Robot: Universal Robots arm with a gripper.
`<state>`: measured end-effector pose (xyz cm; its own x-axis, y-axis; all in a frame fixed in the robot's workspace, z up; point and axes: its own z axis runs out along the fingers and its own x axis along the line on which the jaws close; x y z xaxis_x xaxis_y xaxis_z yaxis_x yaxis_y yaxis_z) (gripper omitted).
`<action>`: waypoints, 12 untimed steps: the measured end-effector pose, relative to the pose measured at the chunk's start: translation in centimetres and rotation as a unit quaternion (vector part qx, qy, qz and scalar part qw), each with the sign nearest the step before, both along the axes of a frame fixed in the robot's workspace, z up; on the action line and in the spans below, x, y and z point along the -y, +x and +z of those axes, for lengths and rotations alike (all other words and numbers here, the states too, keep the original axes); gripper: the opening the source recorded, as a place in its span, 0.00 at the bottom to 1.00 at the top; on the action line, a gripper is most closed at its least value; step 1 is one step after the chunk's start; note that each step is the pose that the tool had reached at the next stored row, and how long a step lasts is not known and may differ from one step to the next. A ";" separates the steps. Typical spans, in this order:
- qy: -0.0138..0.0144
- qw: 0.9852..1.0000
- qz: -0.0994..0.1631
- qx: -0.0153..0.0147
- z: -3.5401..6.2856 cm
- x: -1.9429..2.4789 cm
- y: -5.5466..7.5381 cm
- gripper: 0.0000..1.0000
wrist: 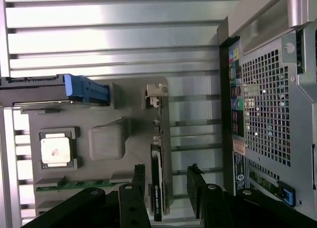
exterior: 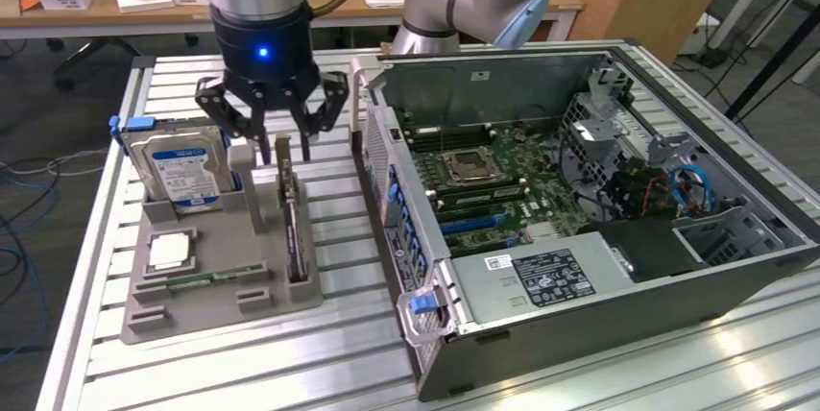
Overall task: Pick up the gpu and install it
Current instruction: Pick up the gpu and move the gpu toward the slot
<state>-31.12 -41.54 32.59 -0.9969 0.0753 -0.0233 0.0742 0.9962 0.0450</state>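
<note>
Claw (exterior: 273,147) released, jaws spread, hovers above the gpu (exterior: 295,229), which stands on edge in the outer slot of the holder (exterior: 218,281). Risk: an off-centre descent would drive a finger onto the card edge or slot wall, tilting it. Case (exterior: 577,238) lies just beside the holder.

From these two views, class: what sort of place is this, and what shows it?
Probably a robotics lab workbench: an open robot gripper hangs over a tray holding the gpu and a hard drive, beside an opened computer case on a slotted table.
</note>
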 end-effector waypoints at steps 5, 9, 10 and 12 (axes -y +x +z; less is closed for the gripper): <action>0.000 1.000 0.000 0.000 -0.32 0.19 0.0 0.47; 0.000 1.000 0.000 0.000 -0.62 0.39 0.1 0.47; 0.000 1.000 0.000 0.000 -0.69 0.44 0.1 0.47; 0.000 1.000 0.000 0.000 -0.83 0.56 0.1 0.47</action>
<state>-31.06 -42.10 31.75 -0.9969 0.0753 -0.0233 0.0742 0.9962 0.0450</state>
